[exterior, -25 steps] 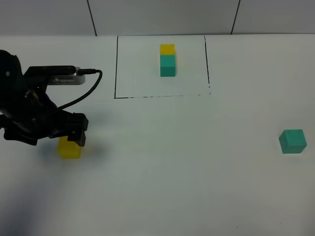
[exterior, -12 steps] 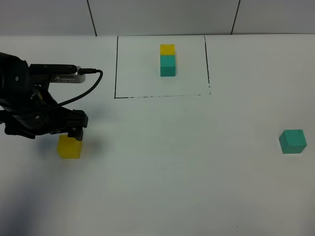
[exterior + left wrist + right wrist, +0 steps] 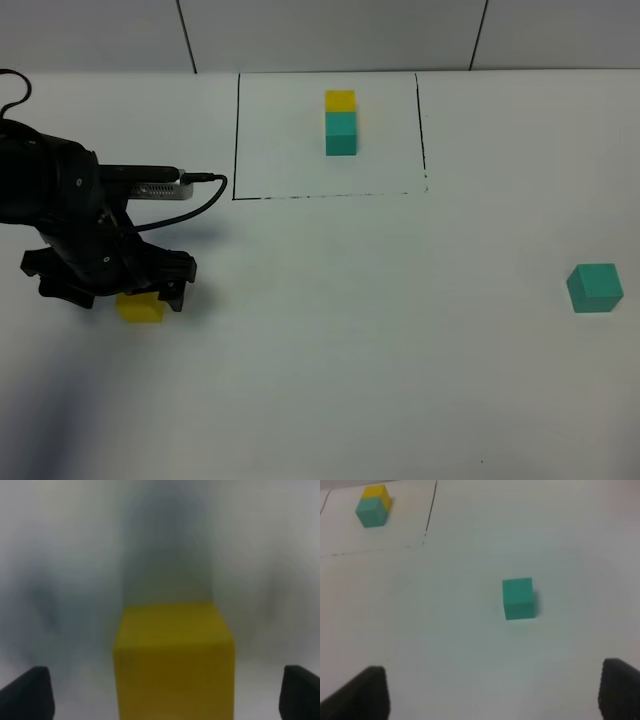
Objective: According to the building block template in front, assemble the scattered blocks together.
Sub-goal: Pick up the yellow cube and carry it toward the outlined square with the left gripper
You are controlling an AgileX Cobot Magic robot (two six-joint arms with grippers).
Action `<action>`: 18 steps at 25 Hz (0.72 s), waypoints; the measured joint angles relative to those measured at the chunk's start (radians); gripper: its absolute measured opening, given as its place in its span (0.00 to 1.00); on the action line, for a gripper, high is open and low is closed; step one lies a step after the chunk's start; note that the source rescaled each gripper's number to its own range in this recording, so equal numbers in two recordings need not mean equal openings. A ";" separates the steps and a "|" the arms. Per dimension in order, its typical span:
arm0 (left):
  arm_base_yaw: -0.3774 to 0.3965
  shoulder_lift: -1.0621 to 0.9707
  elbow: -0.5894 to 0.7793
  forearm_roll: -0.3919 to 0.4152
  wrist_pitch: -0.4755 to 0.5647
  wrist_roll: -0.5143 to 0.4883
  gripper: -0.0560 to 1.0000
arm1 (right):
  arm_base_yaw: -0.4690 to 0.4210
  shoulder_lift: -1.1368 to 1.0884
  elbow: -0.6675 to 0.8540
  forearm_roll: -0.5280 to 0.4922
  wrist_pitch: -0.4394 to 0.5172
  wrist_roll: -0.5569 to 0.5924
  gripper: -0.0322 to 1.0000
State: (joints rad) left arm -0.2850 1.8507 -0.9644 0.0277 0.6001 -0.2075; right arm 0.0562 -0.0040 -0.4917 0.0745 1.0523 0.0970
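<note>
Currently left hand point(image 3: 161, 694) released, straddling yellow cube point(image 3: 172, 640); right hand point(image 3: 495, 692) released, teal cube point(image 3: 519, 598) ahead.

- We view the desk point(image 3: 400, 380) from a camera mounted high and off the arms. It looks down and forward toward the back wall point(image 3: 330, 30), far enough away to take in the framed template point(image 3: 340, 122), the yellow cube point(image 3: 140, 306) and the teal cube point(image 3: 595, 288) together.
- Our left wrist camera looks out along the left end effector point(image 3: 162, 694). It is so close to the yellow cube that the cube fills much of the picture and everything is blurred. It shares only that cube with the high view.
- Our right wrist camera stands farther off the desk, looking down and forward past the right end effector point(image 3: 492, 692). It shares the teal cube and the framed template with the high view.
</note>
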 joint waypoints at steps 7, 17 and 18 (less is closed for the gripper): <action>0.000 0.032 0.000 -0.003 -0.029 -0.003 0.59 | 0.000 0.000 0.000 0.000 0.000 0.000 0.72; -0.006 0.033 -0.089 -0.001 0.104 0.106 0.05 | 0.000 0.000 0.000 0.000 0.000 0.000 0.72; -0.013 0.033 -0.116 0.004 0.137 0.155 0.05 | 0.000 0.000 0.000 0.000 0.000 0.000 0.72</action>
State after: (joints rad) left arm -0.2982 1.8842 -1.0808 0.0314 0.7376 -0.0522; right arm 0.0562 -0.0040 -0.4917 0.0745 1.0523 0.0970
